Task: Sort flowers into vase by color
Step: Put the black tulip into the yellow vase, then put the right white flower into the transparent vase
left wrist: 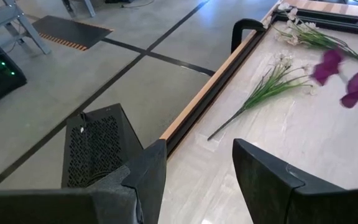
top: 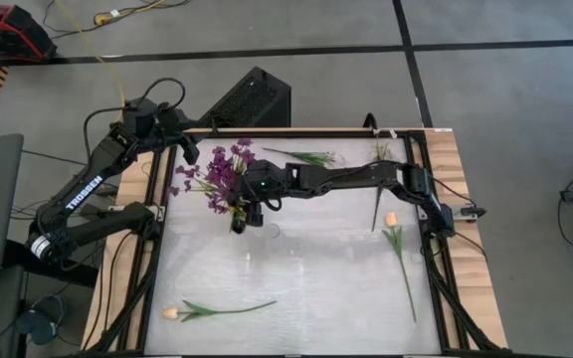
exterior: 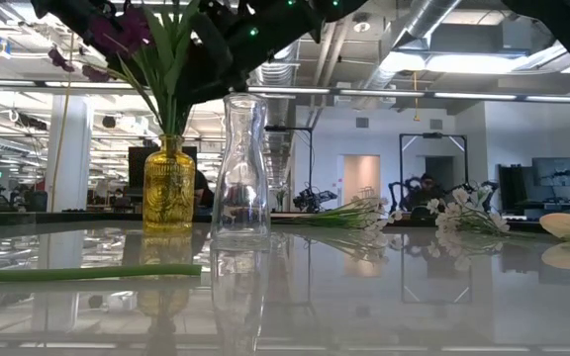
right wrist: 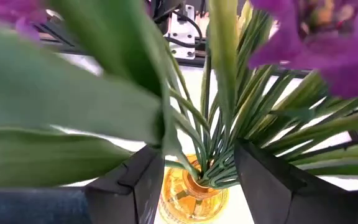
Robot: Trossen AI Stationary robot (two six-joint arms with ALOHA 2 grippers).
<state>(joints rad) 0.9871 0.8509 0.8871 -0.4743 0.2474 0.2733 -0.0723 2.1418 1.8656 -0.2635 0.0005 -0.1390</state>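
The right gripper point(top: 246, 213) hangs over the yellow vase point(exterior: 169, 186) near the worktop's far left part, its jaws spread with the purple flowers' point(top: 217, 171) stems rising between them; the wrist view shows the fingers point(right wrist: 263, 180) on either side of the bunch, apart from it, not pinching. The stems sit upright in the vase's mouth, long axis vertical. Beside it stands an empty clear vase point(exterior: 240, 173).

Still loose on the worktop: 2 white sprigs point(top: 306, 156) along the far edge, 1 orange tulip point(top: 400, 261) near the right edge with its stem running toward the near edge, and another tulip point(top: 212, 310) by the near left corner, lying crosswise. The right arm looks closer to the right-edge tulip.

The left gripper point(left wrist: 194, 171) waits off the far left corner, jaws spread and empty.
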